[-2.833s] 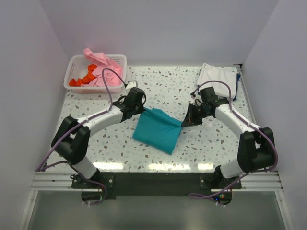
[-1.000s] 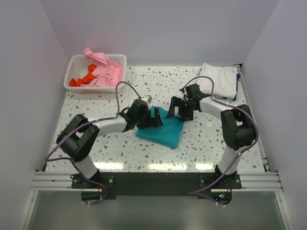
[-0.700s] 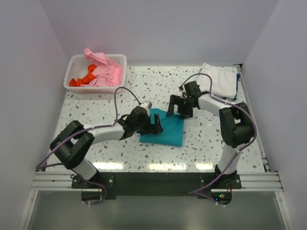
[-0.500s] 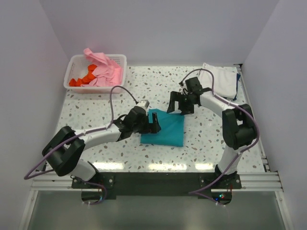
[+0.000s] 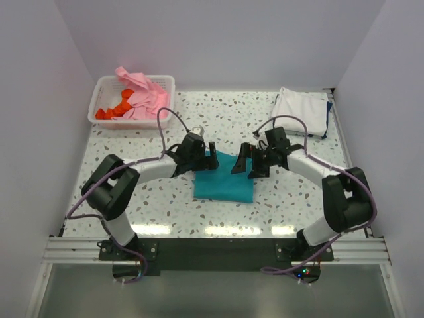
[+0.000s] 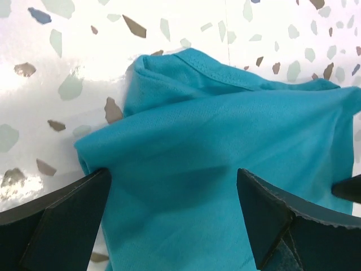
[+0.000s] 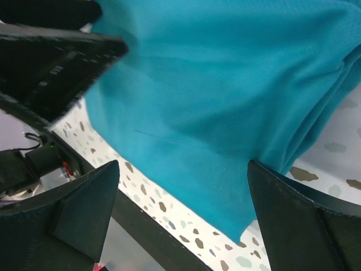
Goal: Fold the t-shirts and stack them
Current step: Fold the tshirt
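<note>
L gripper (image 5: 211, 158) & R gripper (image 5: 246, 164) both have jaws spread wide, nothing held. They sit low over the far edge of the teal t-shirt (image 5: 224, 185), tips facing each other, close but apart. Can't tell if any finger touches the cloth.

Teal t-shirt lies folded into a rough rectangle mid-table, a bit near of centre, flat on the speckled tabletop (image 5: 298, 192). L wrist view: its far-left corner is bunched, w/ a hemmed edge rolled up rather than pressed flat. R wrist view: surface smooth, loose layers showing along one side.

Fold looks about done, so next is prob. the carry to the stack.

Risks:
- Jaws closing from here could pinch only the top layer, so a lift would peel the fold open.
- Bunched corner may spring out once moved, esp. if only one side is gripped.
- Grippers are v. near each other, so any inward move could knock fingers together.
- Dragging instead of lifting would smear the layers across the tabletop.

White t-shirt (image 5: 301, 109) lies folded at the far right corner, well apart from the teal one.

Only container is the white slatted basket (image 5: 105, 85), far left. It holds a pink t-shirt (image 5: 142, 93), heaped & spilling over the far rim, and an orange-red t-shirt (image 5: 112, 109) crumpled low at its left. Neither is folded.
</note>
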Robot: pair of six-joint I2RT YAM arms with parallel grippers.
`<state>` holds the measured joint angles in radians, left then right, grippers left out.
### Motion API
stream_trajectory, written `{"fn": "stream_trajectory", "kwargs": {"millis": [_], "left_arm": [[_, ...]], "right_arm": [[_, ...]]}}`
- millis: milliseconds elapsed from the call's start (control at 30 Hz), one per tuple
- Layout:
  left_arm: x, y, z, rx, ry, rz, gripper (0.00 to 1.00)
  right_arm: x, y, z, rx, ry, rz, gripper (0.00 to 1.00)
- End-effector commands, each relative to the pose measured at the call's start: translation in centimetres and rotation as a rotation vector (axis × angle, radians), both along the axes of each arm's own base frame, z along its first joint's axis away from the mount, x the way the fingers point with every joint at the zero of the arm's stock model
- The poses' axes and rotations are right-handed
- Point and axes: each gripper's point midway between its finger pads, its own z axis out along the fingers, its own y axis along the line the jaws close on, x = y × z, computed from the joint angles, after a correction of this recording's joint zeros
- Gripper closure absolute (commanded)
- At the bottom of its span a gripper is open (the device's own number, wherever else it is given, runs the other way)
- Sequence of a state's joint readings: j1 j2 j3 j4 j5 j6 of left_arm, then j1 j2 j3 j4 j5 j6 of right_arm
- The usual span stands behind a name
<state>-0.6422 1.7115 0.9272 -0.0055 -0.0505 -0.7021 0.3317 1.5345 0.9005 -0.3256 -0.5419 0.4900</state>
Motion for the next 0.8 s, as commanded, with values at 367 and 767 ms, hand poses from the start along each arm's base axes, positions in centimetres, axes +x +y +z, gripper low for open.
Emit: {"fn": "stream_trajectory", "kwargs": {"millis": [367, 767], "left_arm": [[1.0, 0.3, 3.7, -0.014, -0.073, -0.012, 0.00], [-3.3, 9.9, 16.1, -0.026, -0.359, 0.261, 0.00]], "right_arm": [[1.7, -2.4, 0.8, -0.177, -0.061, -0.029, 0.01], [0.0, -9.1, 3.7, -0.401, -0.177, -0.255, 0.01]]}}
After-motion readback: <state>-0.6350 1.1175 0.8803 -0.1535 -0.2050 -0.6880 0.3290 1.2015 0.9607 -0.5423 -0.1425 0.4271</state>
